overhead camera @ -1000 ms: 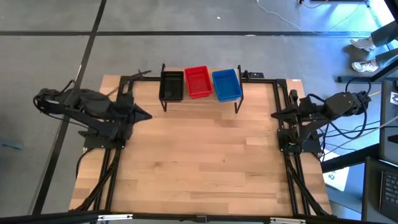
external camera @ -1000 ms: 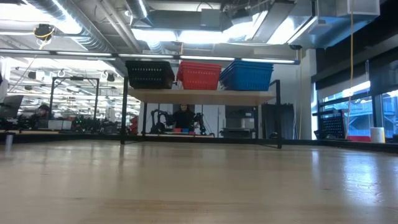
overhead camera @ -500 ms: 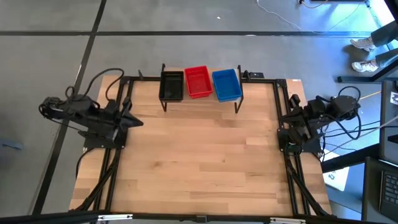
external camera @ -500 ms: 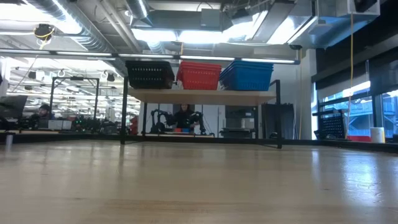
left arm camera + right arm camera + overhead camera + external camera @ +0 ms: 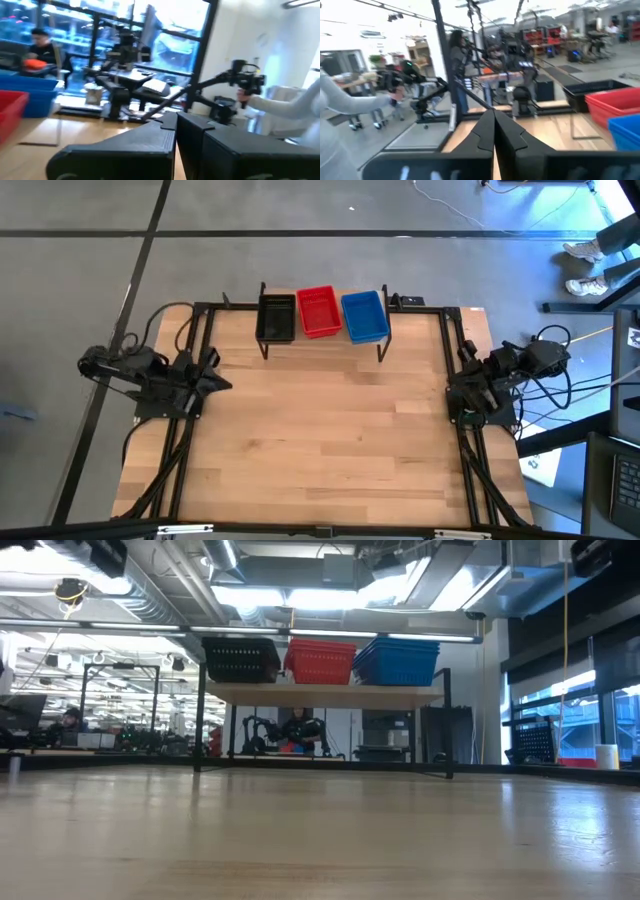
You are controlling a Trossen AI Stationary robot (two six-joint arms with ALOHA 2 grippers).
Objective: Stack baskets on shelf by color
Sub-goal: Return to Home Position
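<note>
Baskets crown the shelf at the desk's far edge, well apart from left end effector and right end effector, both pressed together.

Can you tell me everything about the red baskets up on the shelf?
The red baskets are plastic, rectangular, with grid-holed walls, open side up. They sit nested in one upright stack on the middle of the wooden shelf, between the black baskets and the blue baskets, close beside both. How many are stacked is hard to tell. The left arm and right arm rest at the table's sides, far away.
</note>
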